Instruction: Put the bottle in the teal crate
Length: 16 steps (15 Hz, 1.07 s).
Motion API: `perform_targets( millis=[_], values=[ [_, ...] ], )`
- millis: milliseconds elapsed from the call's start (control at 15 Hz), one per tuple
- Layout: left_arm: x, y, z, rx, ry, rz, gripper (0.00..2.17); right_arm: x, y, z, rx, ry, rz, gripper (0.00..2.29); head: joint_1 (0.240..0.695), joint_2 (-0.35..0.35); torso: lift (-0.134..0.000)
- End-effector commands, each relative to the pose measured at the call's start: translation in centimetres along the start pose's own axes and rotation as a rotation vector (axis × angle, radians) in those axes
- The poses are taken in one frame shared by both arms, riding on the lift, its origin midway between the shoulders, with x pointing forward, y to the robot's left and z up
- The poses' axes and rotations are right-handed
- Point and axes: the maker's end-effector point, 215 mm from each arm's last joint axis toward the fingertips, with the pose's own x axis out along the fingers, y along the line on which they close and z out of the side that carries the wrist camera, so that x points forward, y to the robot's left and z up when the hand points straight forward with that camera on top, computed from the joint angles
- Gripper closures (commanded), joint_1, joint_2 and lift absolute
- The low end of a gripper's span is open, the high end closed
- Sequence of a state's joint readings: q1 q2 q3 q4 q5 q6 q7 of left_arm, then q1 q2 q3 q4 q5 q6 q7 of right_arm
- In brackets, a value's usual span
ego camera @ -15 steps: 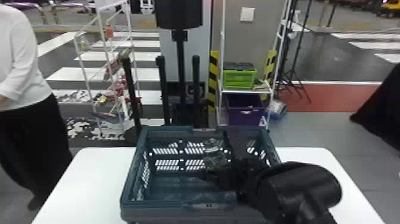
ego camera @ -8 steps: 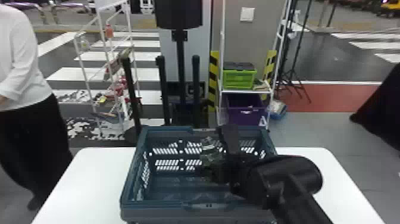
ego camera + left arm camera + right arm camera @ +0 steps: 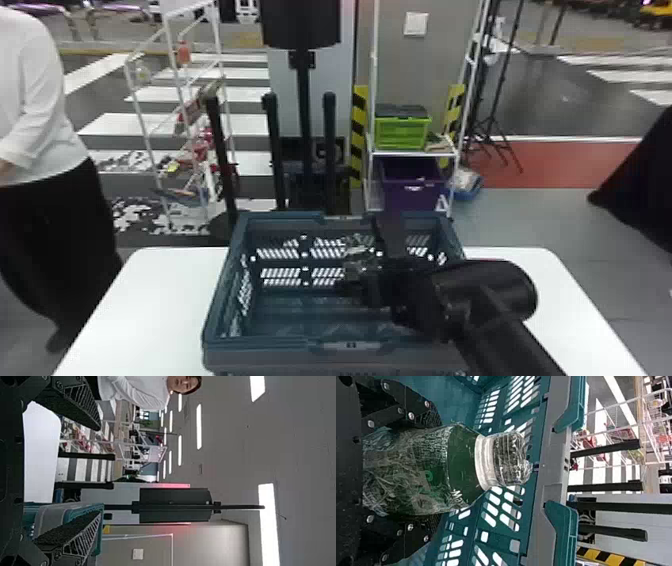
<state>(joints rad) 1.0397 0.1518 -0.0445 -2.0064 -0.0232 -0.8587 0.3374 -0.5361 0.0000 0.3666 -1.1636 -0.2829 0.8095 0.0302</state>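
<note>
The teal crate (image 3: 265, 350) stands on the white table, its rim also in the left wrist view (image 3: 99, 534). Within its opening, in the right part, is my right gripper (image 3: 367, 285), holding the clear bottle (image 3: 356, 250). From the right wrist, the right gripper (image 3: 433, 471) is shut on the bottle (image 3: 464, 461), one finger along each side of its green-labelled body. The bottle's capped neck points out past the fingertips, close to the crate wall (image 3: 552, 463). My left gripper (image 3: 99, 470) has its fingers wide apart, facing the room beyond the table, with nothing between them.
The crate's walls surround the bottle and the right gripper. Table surface (image 3: 145, 310) extends on both sides of the crate. Beyond the table stand a white wire rack (image 3: 172, 100), dark posts (image 3: 274, 145) and a shelf with a green box (image 3: 402, 134).
My right wrist and forearm have swung somewhat and the gripper has sunk slightly, staying over the crate's interior. The bottle has shifted a little down and left with it.
</note>
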Motion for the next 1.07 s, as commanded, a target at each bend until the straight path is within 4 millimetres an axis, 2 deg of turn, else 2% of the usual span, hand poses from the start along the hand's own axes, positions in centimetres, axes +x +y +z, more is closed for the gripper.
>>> perform_targets(
  millis=[0, 67, 133, 467, 600, 867, 1000],
  values=[
    [0.2, 0.0, -0.1, -0.001, 0.0, 0.003, 0.14, 0.0, 0.1, 0.7, 0.005, -0.021, 0.006, 1.2, 0.499, 0.0, 0.0],
    [0.3, 0.1, -0.2, -0.001, 0.001, 0.004, 0.14, 0.0, 0.2, 0.7, 0.008, -0.021, 0.009, 0.46, 0.499, 0.0, 0.0],
    [0.3, 0.1, -0.3, 0.0, 0.004, 0.004, 0.14, 0.0, 0.2, 0.8, 0.006, -0.022, 0.009, 0.03, 0.499, 0.0, 0.0],
    [0.5, 0.2, -0.4, -0.002, 0.007, 0.007, 0.14, -0.1, 0.6, 1.0, 0.002, -0.028, 0.013, 0.06, 0.499, 0.0, 0.0],
    [0.5, 0.2, -0.4, -0.003, 0.007, 0.008, 0.14, -0.8, 1.4, 2.1, -0.005, -0.056, 0.024, 0.08, 0.499, 0.0, 0.0],
    [0.5, 0.2, -0.3, -0.003, 0.005, 0.007, 0.14, -3.6, 3.9, 4.0, -0.029, -0.106, 0.049, 0.08, 0.499, 0.0, 0.0],
    [0.4, 0.2, -0.3, -0.004, 0.004, 0.007, 0.14, -5.5, 5.2, 4.0, -0.033, -0.135, 0.061, 0.08, 0.499, 0.0, 0.0]
  ],
)
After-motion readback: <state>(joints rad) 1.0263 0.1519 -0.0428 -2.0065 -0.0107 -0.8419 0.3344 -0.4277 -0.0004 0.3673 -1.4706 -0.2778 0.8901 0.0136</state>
